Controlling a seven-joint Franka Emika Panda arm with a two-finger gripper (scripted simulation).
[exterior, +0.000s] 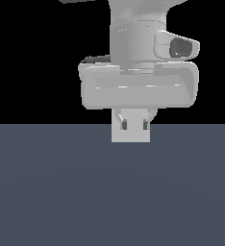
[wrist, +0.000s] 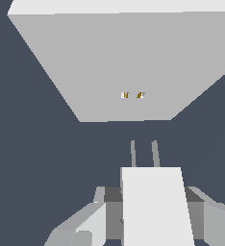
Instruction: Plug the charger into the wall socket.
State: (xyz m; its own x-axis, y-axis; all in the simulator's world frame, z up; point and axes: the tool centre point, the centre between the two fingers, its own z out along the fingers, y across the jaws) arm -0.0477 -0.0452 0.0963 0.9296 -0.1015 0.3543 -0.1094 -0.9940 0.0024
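I hold charger (wrist: 155,206) clamped in fingers (wrist: 101,218); prongs point straight at wall socket (wrist: 133,62), holes off to the left, gap remaining, axis not yet aligned.

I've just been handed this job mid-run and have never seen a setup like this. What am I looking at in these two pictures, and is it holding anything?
This is a simulated robot arm. The exterior view is from a camera off the arm: the big pale body is the arm's hand, and below it the gripper has its two fingers closed on the charger, hidden here, in front of a small whitish block, the wall socket, just above a dark grey floor.

The wrist view is from a camera on the hand itself, looking past the fingers. There the charger fills the foreground, with two thin prongs sticking out ahead. Beyond them stands a large light-grey plate, the wall socket, with two tiny orange-brown holes. The prongs point towards it but there is a gap; nothing is plugged in yet.
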